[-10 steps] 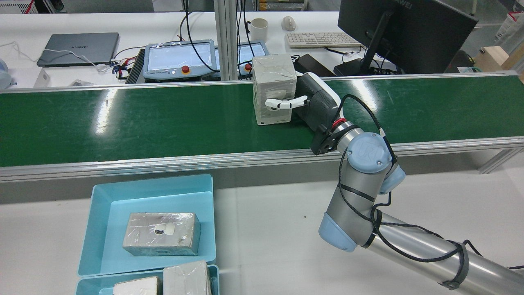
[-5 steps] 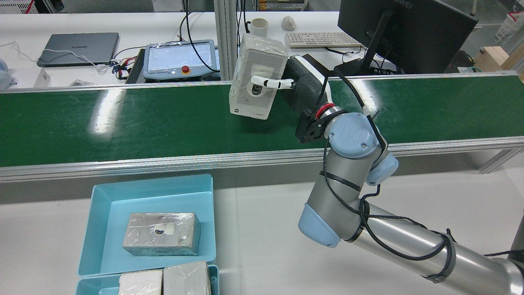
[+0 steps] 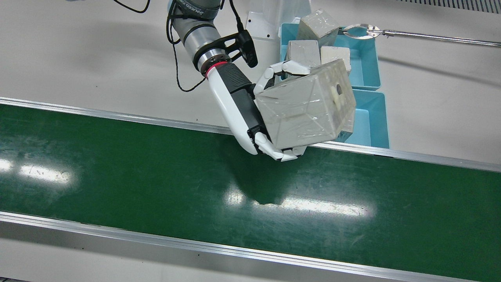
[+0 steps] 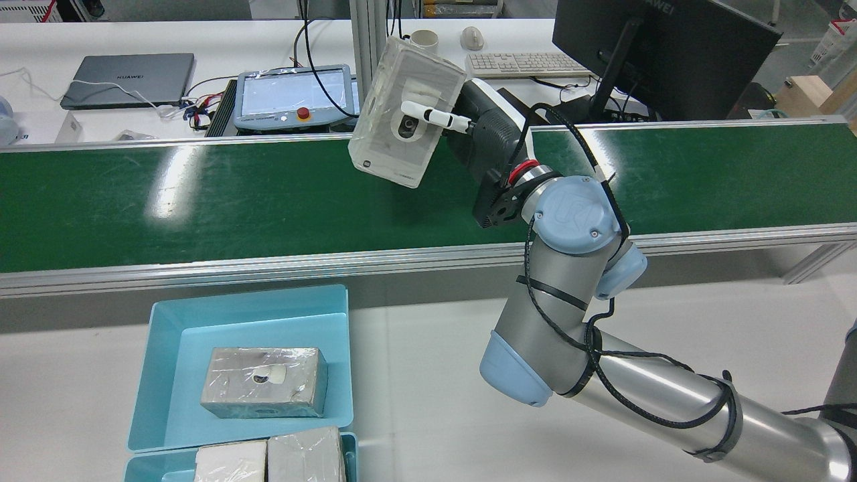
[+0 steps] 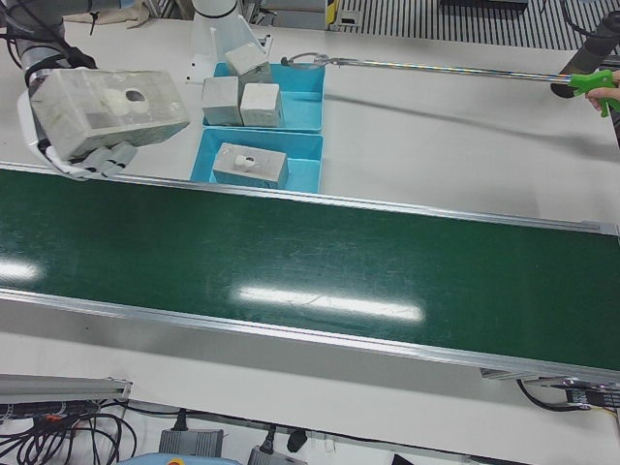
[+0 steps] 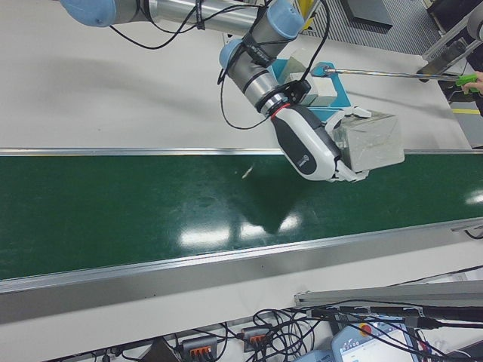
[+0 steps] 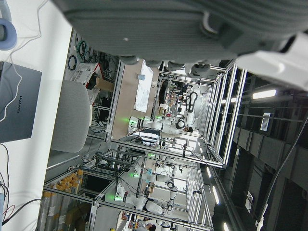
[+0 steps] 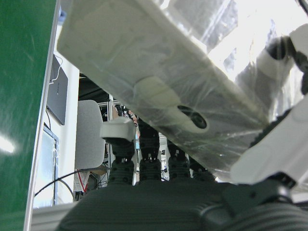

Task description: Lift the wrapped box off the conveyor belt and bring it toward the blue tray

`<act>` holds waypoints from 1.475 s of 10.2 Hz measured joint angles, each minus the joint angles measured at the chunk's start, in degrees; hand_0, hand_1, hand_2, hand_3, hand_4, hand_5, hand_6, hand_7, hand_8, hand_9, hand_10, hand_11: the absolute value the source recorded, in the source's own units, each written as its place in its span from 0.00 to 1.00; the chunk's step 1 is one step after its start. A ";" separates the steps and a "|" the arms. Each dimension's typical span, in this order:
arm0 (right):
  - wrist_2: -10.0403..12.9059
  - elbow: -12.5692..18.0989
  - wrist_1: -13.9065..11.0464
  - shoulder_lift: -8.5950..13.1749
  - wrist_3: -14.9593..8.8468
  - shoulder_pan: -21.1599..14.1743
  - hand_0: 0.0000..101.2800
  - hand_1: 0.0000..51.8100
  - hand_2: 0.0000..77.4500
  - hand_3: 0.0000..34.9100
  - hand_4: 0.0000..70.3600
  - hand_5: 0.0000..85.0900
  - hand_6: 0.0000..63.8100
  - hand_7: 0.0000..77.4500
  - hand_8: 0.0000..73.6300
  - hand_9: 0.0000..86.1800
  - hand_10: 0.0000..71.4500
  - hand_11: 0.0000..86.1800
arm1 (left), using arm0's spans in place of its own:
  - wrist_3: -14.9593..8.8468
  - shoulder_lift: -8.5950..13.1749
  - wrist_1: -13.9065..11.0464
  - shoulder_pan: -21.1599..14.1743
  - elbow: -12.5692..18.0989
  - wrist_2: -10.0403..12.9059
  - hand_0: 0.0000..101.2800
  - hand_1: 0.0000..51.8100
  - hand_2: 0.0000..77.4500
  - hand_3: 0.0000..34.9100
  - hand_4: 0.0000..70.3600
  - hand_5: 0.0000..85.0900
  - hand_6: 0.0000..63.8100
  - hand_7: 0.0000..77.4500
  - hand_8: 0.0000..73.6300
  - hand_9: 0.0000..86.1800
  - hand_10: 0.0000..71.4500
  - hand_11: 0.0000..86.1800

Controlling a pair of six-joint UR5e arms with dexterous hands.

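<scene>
While the long green conveyor belt (image 3: 156, 188) runs across the whole station between its aluminium rails, the white table (image 4: 428, 375) on the robot's side carries the right arm (image 4: 569, 335), which reaches up from the lower right of the rear view and bends over the belt's near rail. Beside the belt on that table stand two blue trays end to end: the blue tray (image 4: 167, 375) nearer the belt holds one wrapped grey box lying flat (image 4: 264, 381), and the second tray (image 3: 368, 58) behind it holds several more such boxes, one of them tilted on top of the others. The wrapped box (image 3: 305, 105) of the task is clear of the belt, held in the air and tilted, above the belt's robot-side edge in the front view and just short of the nearer tray. The right hand (image 3: 270, 113) is clamped on the wrapped box, with white fingers (image 3: 285, 69) curled over its upper edge and others (image 3: 280, 153) hooked under its lower edge; in the rear view one finger lies across the face that has a round dark mark. A thin metal reacher pole (image 3: 415, 36) stretches in from the far side, its looped tip over the second tray, and a person's hand (image 5: 608, 93) grips its green handle. The left hand view shows the lab beyond and, of the hand, only a dark underside close to the lens, so I cannot tell how the left hand's fingers stand.
</scene>
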 joint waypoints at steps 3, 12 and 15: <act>0.15 -2.84 0.41 2.99 -1.05 -6.14 0.45 0.07 0.51 0.00 0.22 0.63 0.73 0.36 0.76 0.47 0.97 0.81 | 0.00 0.00 0.00 0.00 0.00 0.00 0.00 0.00 0.01 0.00 0.00 0.01 0.01 0.01 0.01 0.01 0.01 0.01; -1.74 -4.15 3.33 5.84 0.67 -12.50 0.49 0.07 0.41 0.00 0.23 0.84 0.56 0.39 0.21 0.32 0.03 0.37 | 0.00 0.00 0.00 0.00 0.00 0.00 0.00 0.00 0.01 0.00 0.00 0.01 0.01 0.01 0.01 0.01 0.01 0.01; -2.77 -3.29 3.64 6.22 1.17 -12.56 0.49 0.61 0.00 0.00 0.20 0.51 0.16 0.05 0.00 0.06 0.00 0.02 | 0.00 0.00 0.00 0.00 0.00 0.00 0.00 0.00 0.01 0.00 0.00 0.01 0.01 0.01 0.01 0.01 0.01 0.01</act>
